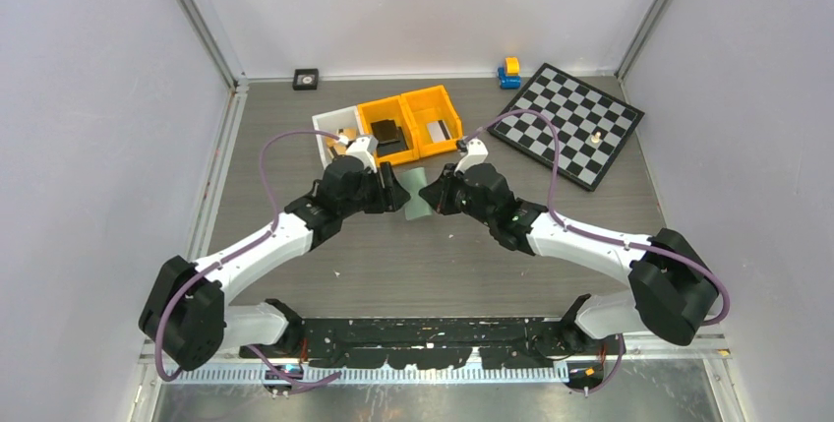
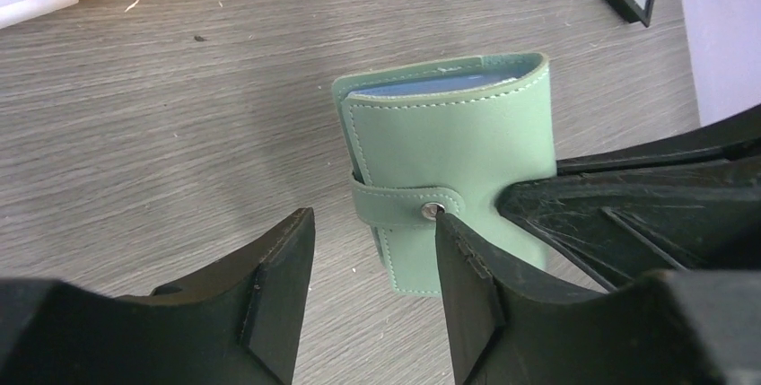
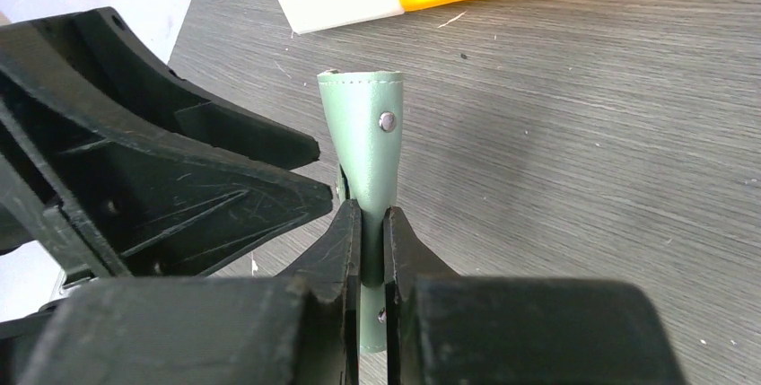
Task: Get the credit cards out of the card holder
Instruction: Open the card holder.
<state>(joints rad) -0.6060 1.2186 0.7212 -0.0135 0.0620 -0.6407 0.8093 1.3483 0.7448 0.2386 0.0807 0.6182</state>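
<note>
The pale green card holder (image 1: 418,196) (image 2: 449,152) (image 3: 368,134) is closed, its strap snapped, and is held well above the table between the two arms. My right gripper (image 1: 440,196) (image 3: 372,219) is shut on one edge of it. My left gripper (image 1: 396,192) (image 2: 372,223) is open at the strap side; its right fingertip (image 2: 453,241) rests by the metal snap (image 2: 432,211) and its left fingertip is apart from the holder. A light-blue inner edge (image 2: 440,85) shows at the top. The credit cards are hidden inside.
Two orange bins (image 1: 408,122) and a white bin (image 1: 332,132) stand just behind the grippers. A checkerboard (image 1: 580,122) lies at the back right, with a small blue and yellow toy (image 1: 508,73) beside it. A small black square (image 1: 306,79) sits by the back wall.
</note>
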